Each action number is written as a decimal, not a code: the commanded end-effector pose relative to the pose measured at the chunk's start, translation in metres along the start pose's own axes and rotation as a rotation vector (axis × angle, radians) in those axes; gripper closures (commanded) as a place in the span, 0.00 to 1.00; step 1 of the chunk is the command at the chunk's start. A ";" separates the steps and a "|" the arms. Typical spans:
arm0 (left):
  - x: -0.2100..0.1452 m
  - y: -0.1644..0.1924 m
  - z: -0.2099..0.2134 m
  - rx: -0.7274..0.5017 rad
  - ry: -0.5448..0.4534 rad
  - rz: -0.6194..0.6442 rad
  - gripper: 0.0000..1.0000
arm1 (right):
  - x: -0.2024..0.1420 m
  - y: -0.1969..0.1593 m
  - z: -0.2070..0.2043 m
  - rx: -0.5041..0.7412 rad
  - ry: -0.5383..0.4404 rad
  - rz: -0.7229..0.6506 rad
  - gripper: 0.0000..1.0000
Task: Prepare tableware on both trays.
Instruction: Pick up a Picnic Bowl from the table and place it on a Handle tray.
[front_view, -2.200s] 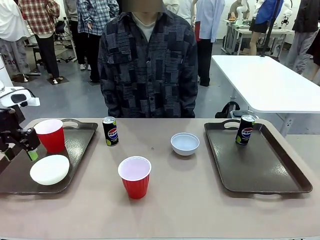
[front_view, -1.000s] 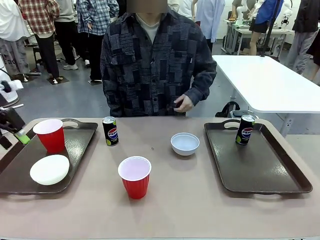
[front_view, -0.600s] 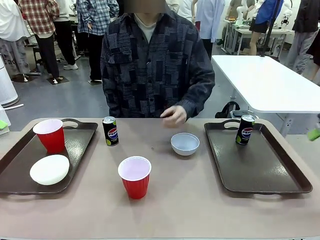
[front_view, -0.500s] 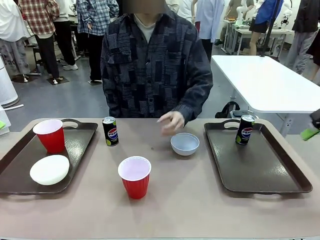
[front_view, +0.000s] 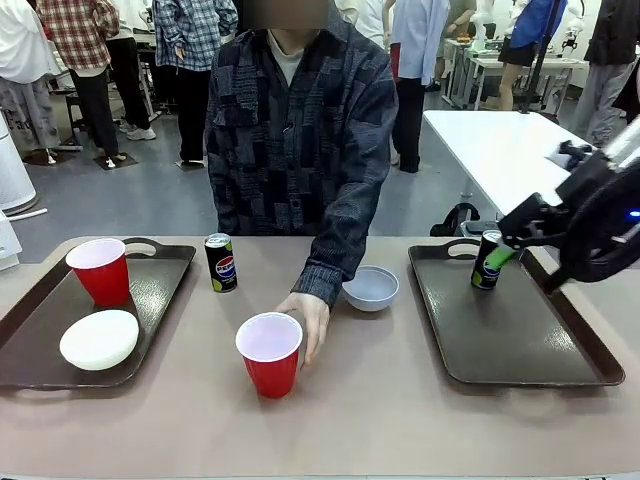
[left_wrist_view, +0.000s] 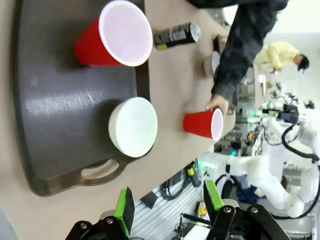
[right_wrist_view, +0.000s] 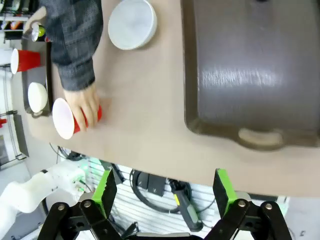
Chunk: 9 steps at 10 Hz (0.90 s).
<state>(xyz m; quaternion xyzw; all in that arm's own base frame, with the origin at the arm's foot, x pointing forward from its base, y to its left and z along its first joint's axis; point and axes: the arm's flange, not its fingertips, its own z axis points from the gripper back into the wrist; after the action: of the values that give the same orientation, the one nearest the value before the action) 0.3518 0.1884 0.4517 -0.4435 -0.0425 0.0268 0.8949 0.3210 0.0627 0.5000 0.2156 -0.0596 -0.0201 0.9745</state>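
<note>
Red cup (front_view: 270, 358), white inside, upright on table (front_view: 400, 425) w/ person's hand (front_view: 312, 322) on it, well apart from R gripper (right_wrist_view: 164, 181), spread open; L gripper (left_wrist_view: 167, 195) likewise.

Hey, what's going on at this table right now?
A person's hand holds the red plastic cup at mid-table. The right gripper hangs open above the right dark brown tray, which holds a black Pepsi can. The left tray holds a second red cup and a white bowl; the left gripper is open too.
</note>
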 end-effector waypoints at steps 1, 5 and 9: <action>-0.005 0.005 0.010 -0.014 -0.104 -0.020 0.26 | 0.028 0.009 -0.012 -0.008 -0.032 -0.017 0.00; -0.011 0.012 0.026 -0.007 -0.096 0.031 0.26 | 0.031 0.011 -0.017 -0.009 -0.036 0.021 0.00; -0.011 0.012 0.026 -0.007 -0.096 0.031 0.26 | 0.037 0.020 -0.026 -0.103 -0.036 0.044 0.00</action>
<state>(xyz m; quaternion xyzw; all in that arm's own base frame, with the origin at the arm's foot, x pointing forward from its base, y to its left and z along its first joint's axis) 0.3381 0.2156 0.4565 -0.4446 -0.0784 0.0612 0.8902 0.3554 0.0803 0.4929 0.1949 -0.0804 0.0034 0.9775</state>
